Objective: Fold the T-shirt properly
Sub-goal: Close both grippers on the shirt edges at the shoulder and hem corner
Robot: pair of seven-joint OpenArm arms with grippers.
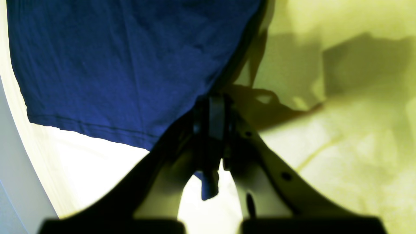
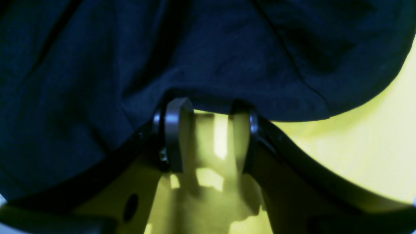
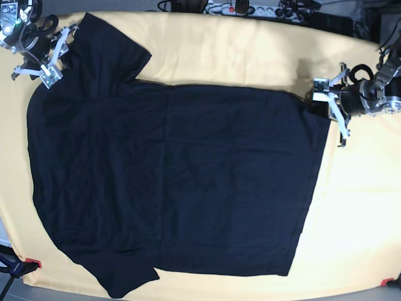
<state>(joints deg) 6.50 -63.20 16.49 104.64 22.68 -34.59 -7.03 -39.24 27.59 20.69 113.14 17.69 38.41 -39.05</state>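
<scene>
The dark navy T-shirt (image 3: pixel 169 182) lies spread flat on the pale yellow cloth (image 3: pixel 250 50), collar side toward the left and hem toward the right. My left gripper (image 3: pixel 324 100) sits at the far corner of the hem. In the left wrist view it (image 1: pixel 214 110) is shut on the T-shirt (image 1: pixel 123 58), and a bit of cloth pokes out between the fingers. My right gripper (image 3: pixel 57 55) is at the far sleeve and shoulder. In the right wrist view it (image 2: pixel 208 113) is open, with the fingers (image 2: pixel 174 130) apart at the edge of the T-shirt (image 2: pixel 227 58).
The yellow cloth covers the whole table. Red clamps (image 3: pixel 32 263) hold it at the front corners. A power strip and cables (image 3: pixel 244 7) lie beyond the back edge. The table's rounded edge (image 1: pixel 19 162) shows at the left of the left wrist view.
</scene>
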